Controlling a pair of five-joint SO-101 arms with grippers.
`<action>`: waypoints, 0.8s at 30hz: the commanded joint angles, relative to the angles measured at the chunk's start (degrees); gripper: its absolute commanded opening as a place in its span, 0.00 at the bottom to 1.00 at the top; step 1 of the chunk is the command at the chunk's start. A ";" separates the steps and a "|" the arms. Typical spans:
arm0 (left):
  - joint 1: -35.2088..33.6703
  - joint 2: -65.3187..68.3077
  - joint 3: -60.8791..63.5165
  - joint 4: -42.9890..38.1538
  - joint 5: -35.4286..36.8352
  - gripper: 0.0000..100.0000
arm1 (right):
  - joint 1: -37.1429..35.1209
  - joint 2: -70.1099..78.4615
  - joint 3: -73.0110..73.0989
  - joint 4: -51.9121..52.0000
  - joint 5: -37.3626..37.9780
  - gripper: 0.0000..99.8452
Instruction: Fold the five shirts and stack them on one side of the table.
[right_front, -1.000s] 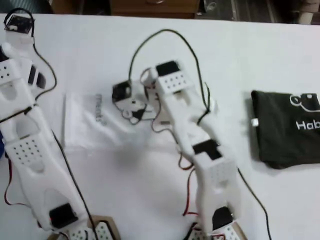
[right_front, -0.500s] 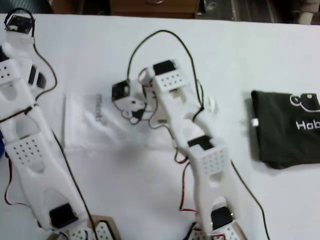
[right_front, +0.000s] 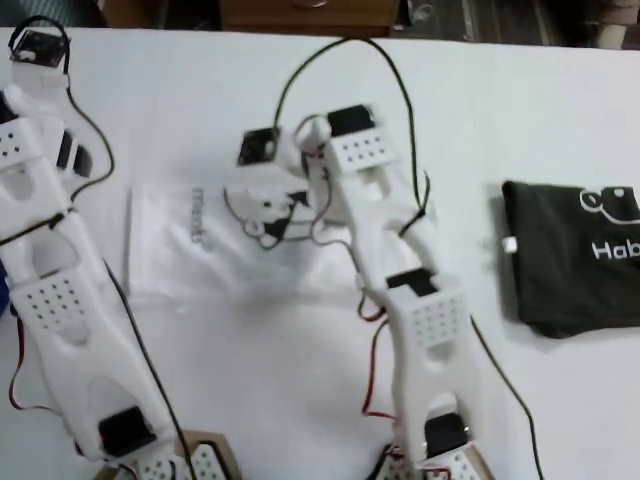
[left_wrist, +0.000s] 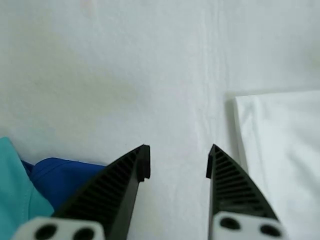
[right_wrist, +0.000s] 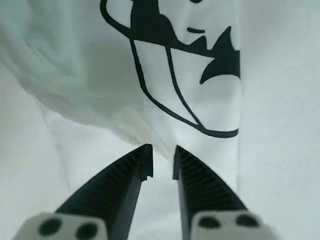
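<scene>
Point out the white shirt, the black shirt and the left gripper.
white shirt (right_front: 165, 255): high view, on plain fabric beside the print.
black shirt (right_front: 560, 295): high view, on dark fabric below its white print.
left gripper (left_wrist: 178, 157): left wrist view, midway between its open jaws.

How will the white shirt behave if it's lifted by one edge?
Probably floppy: the white shirt bunches into soft folds near the right end effector, so it would likely drape and unfold. It looks thin and light, lying flat on the table, so a push may wrinkle it rather than slide it.
</scene>
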 joint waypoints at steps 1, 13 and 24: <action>-0.26 -4.13 -1.19 0.53 -0.44 0.21 | -1.27 -8.13 4.04 0.57 -3.16 0.02; -0.44 1.32 -1.45 0.44 -0.44 0.21 | -6.64 -20.53 29.01 -13.67 -4.22 0.03; -1.41 4.40 -1.80 0.35 -0.18 0.21 | -8.75 -14.99 34.99 -25.36 -10.64 0.03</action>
